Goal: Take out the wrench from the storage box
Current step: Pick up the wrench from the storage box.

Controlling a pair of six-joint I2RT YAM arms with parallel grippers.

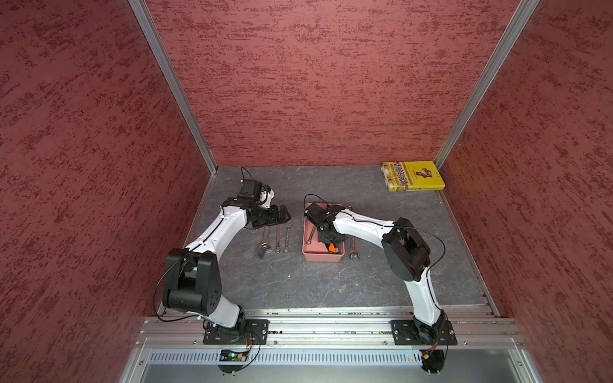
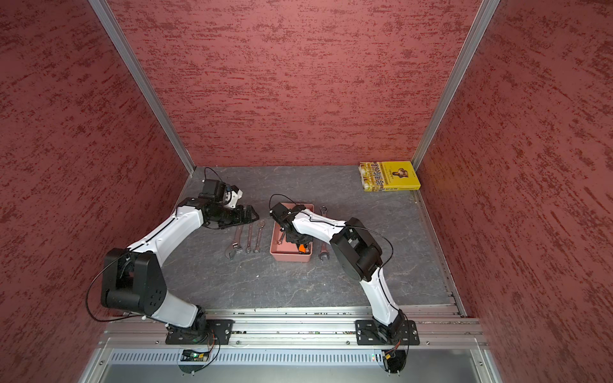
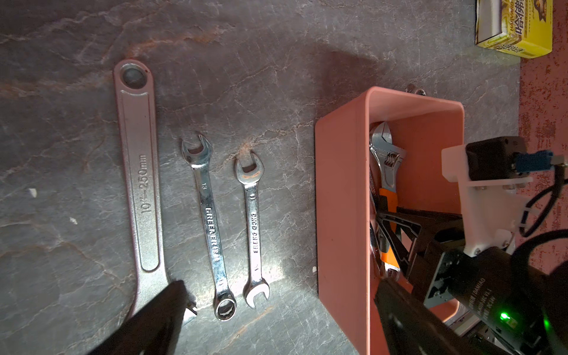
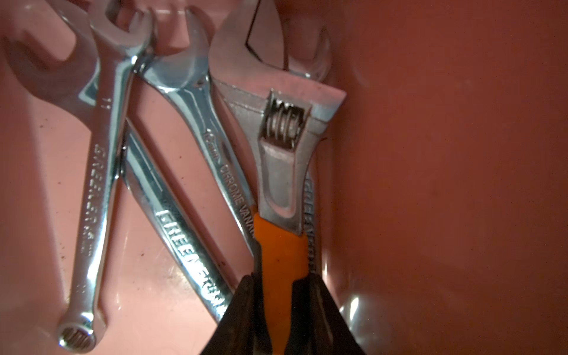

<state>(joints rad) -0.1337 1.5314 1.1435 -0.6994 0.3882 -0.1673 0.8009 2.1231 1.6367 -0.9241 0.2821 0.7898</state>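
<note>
Right gripper (image 4: 278, 307) pinches the orange handle of adjustable wrench (image 4: 285, 147), which lies inside storage box (image 1: 323, 257) mid-table among other spanners (image 4: 101, 184). Left gripper (image 1: 282, 215) spread wide, hovering over three wrenches (image 1: 277, 237) on table (image 1: 298, 288) left of box.

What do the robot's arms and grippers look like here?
The left arm and right arm match: white link shells, bulky black joints, black base plates, a thin black cable looping along each. The left gripper and right gripper are black with tapered fingers. Each wrist carries a black camera on a white bracket; the right wrist shows white lettering and a green light.
</note>
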